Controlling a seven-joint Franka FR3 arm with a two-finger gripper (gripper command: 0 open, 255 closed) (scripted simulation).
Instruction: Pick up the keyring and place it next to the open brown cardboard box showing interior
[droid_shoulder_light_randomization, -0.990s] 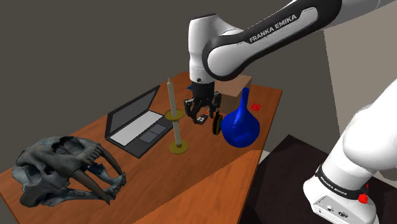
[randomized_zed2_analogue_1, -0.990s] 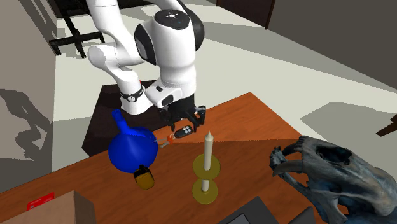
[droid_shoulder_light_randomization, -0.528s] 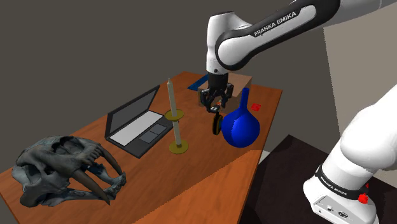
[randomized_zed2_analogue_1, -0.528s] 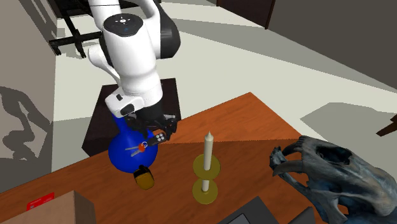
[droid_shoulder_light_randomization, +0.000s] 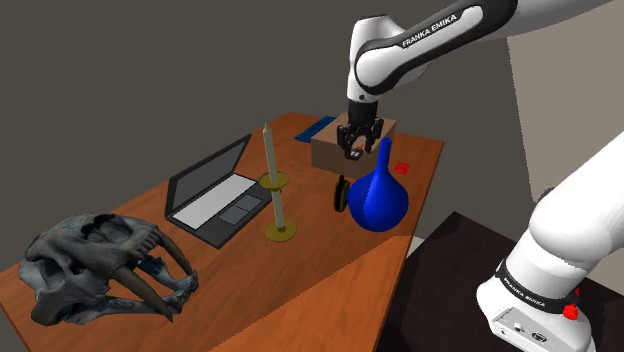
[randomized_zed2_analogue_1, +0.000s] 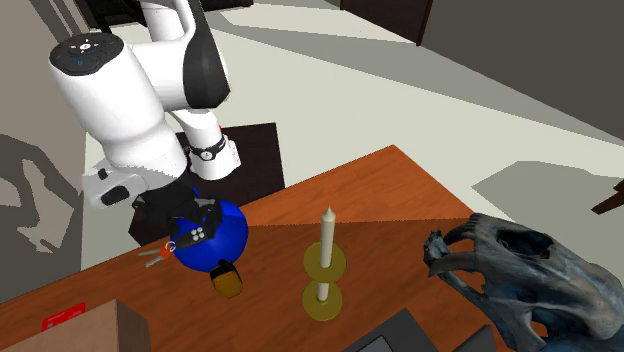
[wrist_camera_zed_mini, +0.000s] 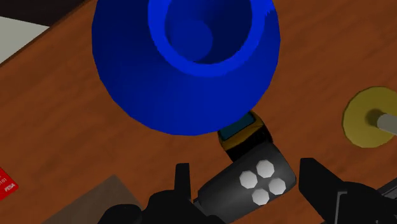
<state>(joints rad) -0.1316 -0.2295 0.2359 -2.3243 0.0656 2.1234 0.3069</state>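
**Keyring Riding in the Gripper Beside the Blue Vase**

The gripper (wrist_camera_zed_mini: 248, 175) is clamping its 2 black fingers on the keyring (randomized_zed2_analogue_1: 195, 235), squeezing the dark fob with 4 white buttons from both sides. In the second exterior view the keys are trailing out at the fob's 8 o'clock, and the whole bunch is hanging in the air above the wooden table (droid_shoulder_light_randomization: 300, 270), touching nothing but the fingers.

In that same view the keyring is sitting in front of the blue vase (randomized_zed2_analogue_1: 222, 240), at its 9 o'clock. The brown cardboard box (randomized_zed2_analogue_1: 90, 330) is standing apart from it, at the keyring's 7 o'clock. A small red item (randomized_zed2_analogue_1: 62, 318) is lying just beside the box at its 11 o'clock.

In the shoulder view the gripper is hovering at the vase's 11 o'clock, overlapping the box in the picture. A small black-and-yellow object (droid_shoulder_light_randomization: 341, 195) is resting just beside the vase at its 9 o'clock.

Farther along the table, 1 pale candle (droid_shoulder_light_randomization: 271, 180) is standing upright in a yellowish holder at the vase's 9 o'clock. An open laptop (droid_shoulder_light_randomization: 212, 197) is sitting at the candle's 9 o'clock, and a dark fanged skull (droid_shoulder_light_randomization: 95, 270) is lying at the laptop's 7 o'clock, near the table's end.
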